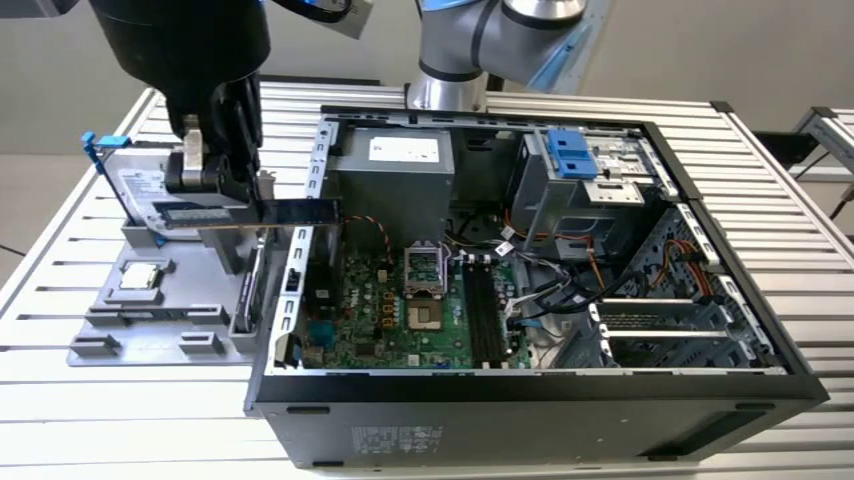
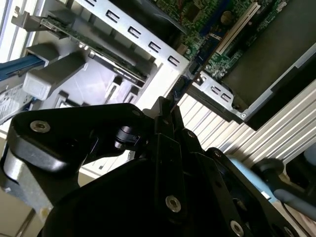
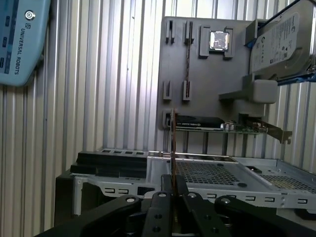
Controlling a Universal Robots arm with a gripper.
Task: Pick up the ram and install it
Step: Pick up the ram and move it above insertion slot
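My gripper (image 1: 220, 205) hangs over the grey parts holder (image 1: 100, 340) at the exterior view's left, shut on the ram (image 1: 302, 211). The ram is a long dark stick held level, and its free end reaches over the left wall of the open computer case (image 1: 534, 385). In the first wrist view the ram (image 3: 173, 148) shows edge-on, rising from between the shut fingertips (image 3: 173, 185). In the second wrist view its thin edge (image 2: 183, 85) points toward the case wall. The long memory slots (image 1: 483, 315) lie on the green motherboard inside the case, well to the right of the gripper.
The holder also carries a hard drive in a blue frame (image 1: 134, 185), a square processor (image 1: 140, 280), an expansion card with a metal bracket (image 3: 222, 126) and another thin stick (image 3: 187, 64) in its slot. Cables, a drive cage and a power supply crowd the case.
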